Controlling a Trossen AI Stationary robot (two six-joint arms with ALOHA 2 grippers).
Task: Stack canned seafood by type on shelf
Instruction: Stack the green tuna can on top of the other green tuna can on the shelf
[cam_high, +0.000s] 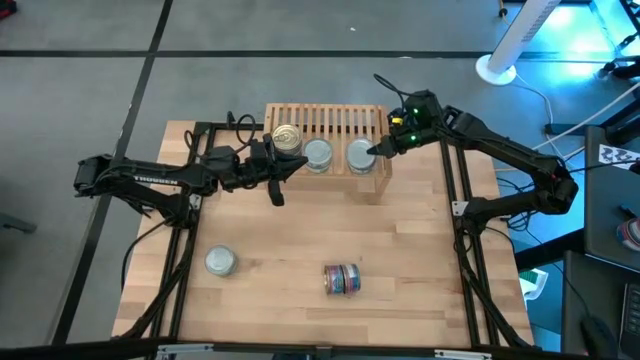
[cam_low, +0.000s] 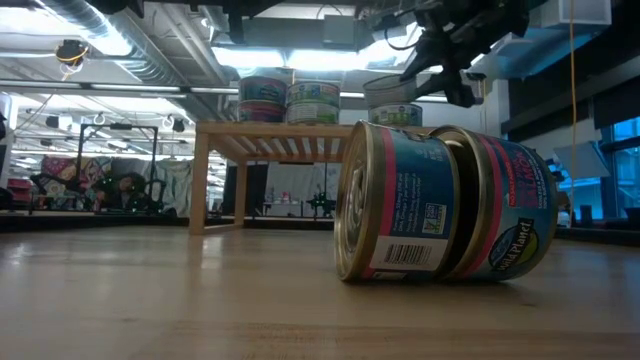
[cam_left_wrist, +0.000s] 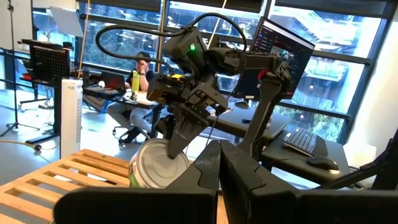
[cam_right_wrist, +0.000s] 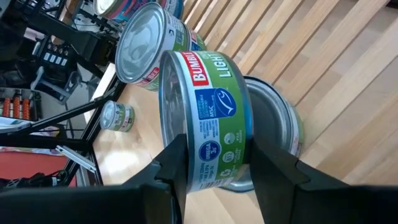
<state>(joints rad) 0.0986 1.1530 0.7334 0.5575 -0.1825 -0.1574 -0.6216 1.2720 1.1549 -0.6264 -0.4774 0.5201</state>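
Note:
The light-wood shelf (cam_high: 325, 120) stands at the table's far edge and carries three groups of tins: a gold-lidded one (cam_high: 287, 138), a silver-lidded one (cam_high: 318, 154) and a right-hand one (cam_high: 360, 156). My right gripper (cam_high: 382, 149) reaches over the shelf's right end, shut on a green-labelled tin (cam_right_wrist: 214, 118). That tin is above a silver-lidded tin (cam_right_wrist: 277, 121) standing on the slats. My left gripper (cam_high: 288, 168) hovers by the shelf's near edge, shut and empty (cam_left_wrist: 219, 177). Two blue-red tins (cam_high: 342, 279) lie on their sides on the table. My right gripper pinches the green-labelled tin between its two fingers, one finger (cam_right_wrist: 174, 165) at the lid face, the other (cam_right_wrist: 270, 165) at the bottom face. It comes slanting down from the table's right. The tin is held tilted just above the lower tin; whether they touch I cannot tell.
A single silver-lidded tin (cam_high: 220, 261) stands on the near left of the table. The two tins on their sides (cam_low: 440, 200) fill the low view's foreground. Bare wood lies between them and the shelf (cam_low: 270, 140). A person sits at a desk in the room beyond.

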